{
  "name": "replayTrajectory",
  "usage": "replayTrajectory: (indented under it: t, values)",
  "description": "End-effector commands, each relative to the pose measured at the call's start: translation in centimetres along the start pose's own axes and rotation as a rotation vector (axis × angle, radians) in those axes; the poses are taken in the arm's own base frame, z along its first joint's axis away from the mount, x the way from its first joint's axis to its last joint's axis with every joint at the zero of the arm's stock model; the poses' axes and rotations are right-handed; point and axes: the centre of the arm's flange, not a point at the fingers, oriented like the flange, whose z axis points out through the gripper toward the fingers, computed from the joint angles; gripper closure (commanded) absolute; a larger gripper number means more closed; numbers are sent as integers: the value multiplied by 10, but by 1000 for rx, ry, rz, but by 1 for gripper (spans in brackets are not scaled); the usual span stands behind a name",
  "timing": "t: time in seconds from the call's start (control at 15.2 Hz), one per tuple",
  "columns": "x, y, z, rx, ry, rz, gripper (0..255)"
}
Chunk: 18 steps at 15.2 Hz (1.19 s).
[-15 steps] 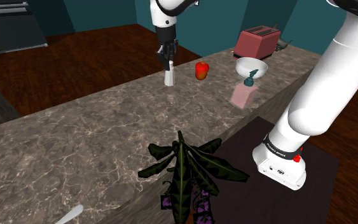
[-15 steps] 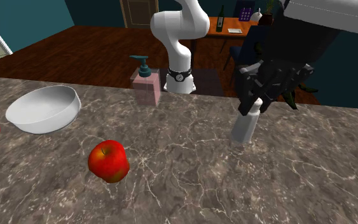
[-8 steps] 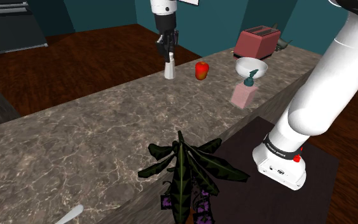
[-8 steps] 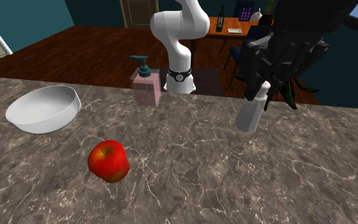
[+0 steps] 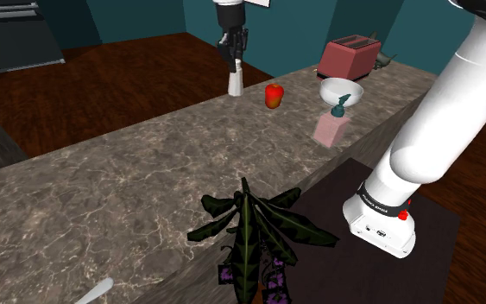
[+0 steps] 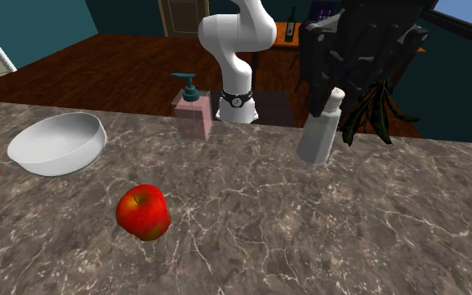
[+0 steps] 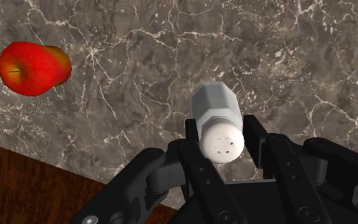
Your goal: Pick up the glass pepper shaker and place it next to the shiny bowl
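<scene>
Two black fingers (image 7: 255, 135) of the gripper (image 7: 222, 141) pinch the white pepper shaker (image 7: 214, 105) above the veined countertop's (image 7: 139, 76) edge, near the apple (image 7: 34, 68), with the white bowl (image 6: 58, 144) well apart.

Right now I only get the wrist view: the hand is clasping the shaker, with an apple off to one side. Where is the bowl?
Observer: In the second exterior view the white bowl sits at the left, farther from the shaker than the apple.
Operator: Anything standing near it?
Observer: A pink soap dispenser stands beside the bowl, at the far edge of the counter in that view.
Operator: And beyond the bowl?
Observer: A red toaster, past the bowl toward the counter's end in the shoulder view.
</scene>
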Motion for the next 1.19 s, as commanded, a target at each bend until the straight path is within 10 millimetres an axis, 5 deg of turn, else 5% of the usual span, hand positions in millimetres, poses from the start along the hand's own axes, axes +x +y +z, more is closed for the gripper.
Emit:
replayTrajectory:
  t: [0.0,1.12]
  values:
    - [-6,23,4,0,0,-1,255]
    - [-46,244,22,0,0,-1,255]
